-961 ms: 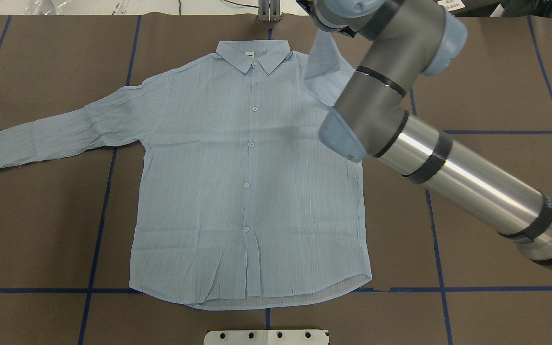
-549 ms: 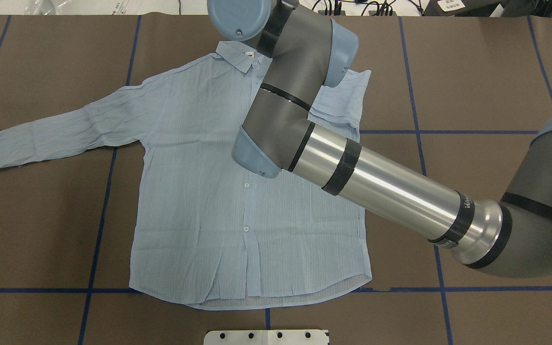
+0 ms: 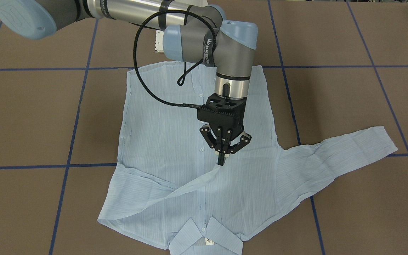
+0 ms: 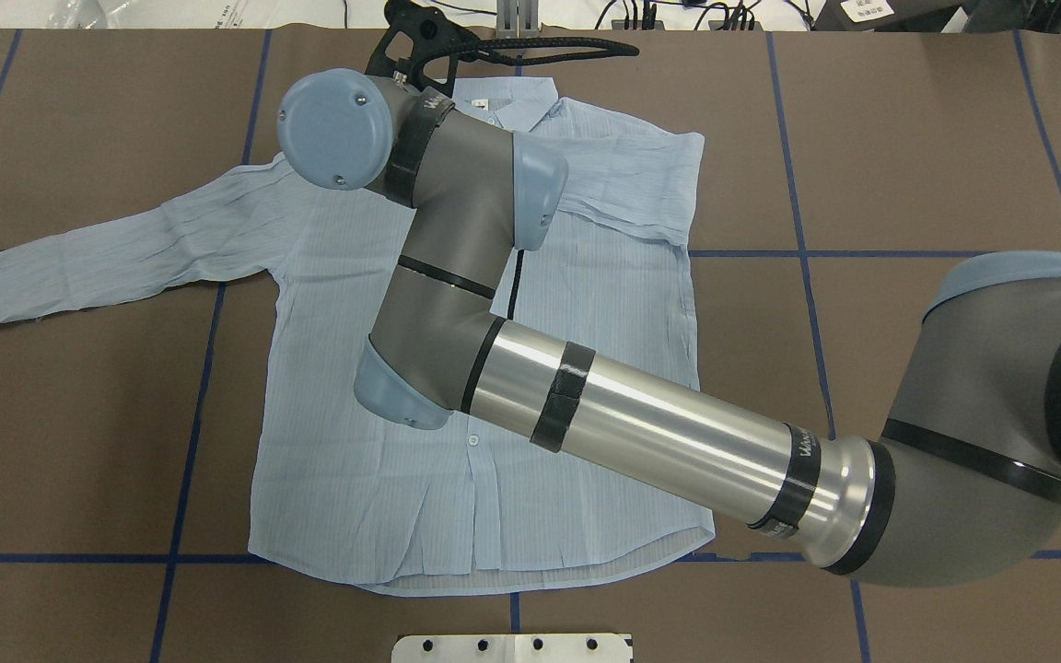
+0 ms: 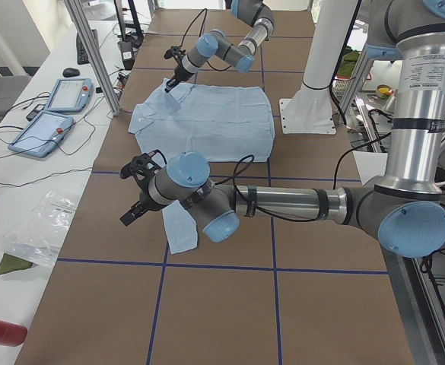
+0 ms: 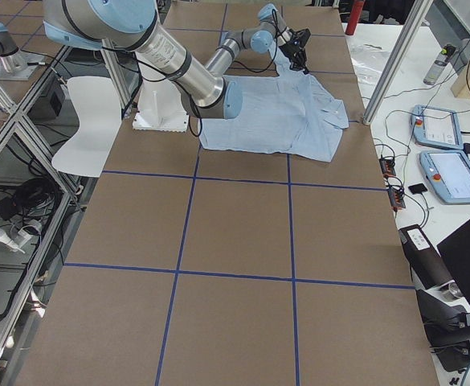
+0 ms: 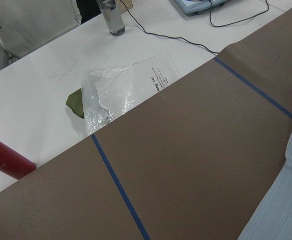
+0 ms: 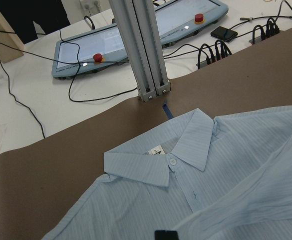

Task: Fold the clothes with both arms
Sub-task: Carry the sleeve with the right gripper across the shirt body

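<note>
Right gripper [image 3: 222, 156]: clenched on the cuff end of the folded sleeve [image 3: 168, 194], hanging just above the shirt [image 3: 161, 134].
Shirt: lay flat, buttons up, directly beneath this pincer; collar [image 3: 205, 237] beyond its fingertips, hem behind its wrist.
Folded sleeve axis: ran diagonally from the shoulder up to the pincer, crossing the button line.
Left gripper [image 5: 133, 198]: I cannot tell whether it was released or clenched.
Flat sleeve [image 3: 338, 156]: stretched sideways, well apart from the right pincer, its cuff also away from the left pincer.
Nearer arm: I cannot tell which.

Light-blue shirt [image 3: 161, 141], fine stripes — brown table cover [image 3: 331, 106], blue tape grid [image 3: 331, 66].
</note>
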